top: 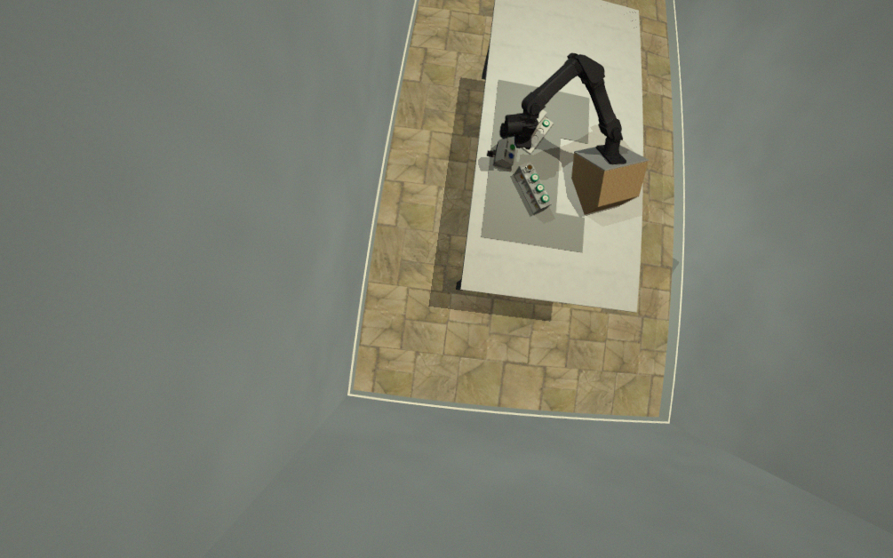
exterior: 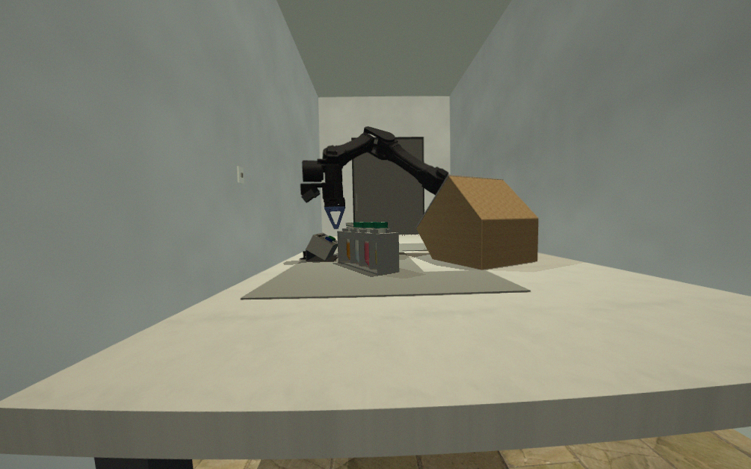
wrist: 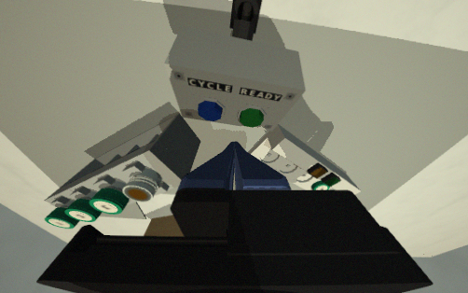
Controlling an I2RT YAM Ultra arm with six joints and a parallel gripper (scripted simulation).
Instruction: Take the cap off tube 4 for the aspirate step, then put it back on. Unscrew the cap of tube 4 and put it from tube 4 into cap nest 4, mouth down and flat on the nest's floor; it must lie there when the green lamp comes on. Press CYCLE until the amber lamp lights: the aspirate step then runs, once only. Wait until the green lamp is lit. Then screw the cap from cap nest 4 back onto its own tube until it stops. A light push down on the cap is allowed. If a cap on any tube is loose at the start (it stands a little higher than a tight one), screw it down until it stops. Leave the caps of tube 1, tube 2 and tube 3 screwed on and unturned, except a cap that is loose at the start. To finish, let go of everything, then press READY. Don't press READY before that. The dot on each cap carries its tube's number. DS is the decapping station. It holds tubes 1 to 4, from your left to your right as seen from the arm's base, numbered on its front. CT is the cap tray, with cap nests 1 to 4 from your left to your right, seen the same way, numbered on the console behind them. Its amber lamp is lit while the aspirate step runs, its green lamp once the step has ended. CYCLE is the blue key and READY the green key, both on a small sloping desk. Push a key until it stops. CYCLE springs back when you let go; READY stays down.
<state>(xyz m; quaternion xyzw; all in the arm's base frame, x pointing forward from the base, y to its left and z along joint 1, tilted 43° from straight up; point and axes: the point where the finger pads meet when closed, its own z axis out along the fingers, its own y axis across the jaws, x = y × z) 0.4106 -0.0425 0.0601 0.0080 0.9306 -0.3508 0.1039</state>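
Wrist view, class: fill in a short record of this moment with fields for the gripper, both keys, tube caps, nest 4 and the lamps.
gripper: shut, holding nothing, above the sloping desk
CYCLE key: blue, not touched
READY key: green, not touched
tube 4: uncapped, amber contents showing
other tubes: three green caps on
cap nest 4: green cap lying in it
lamps: amber and green both dark
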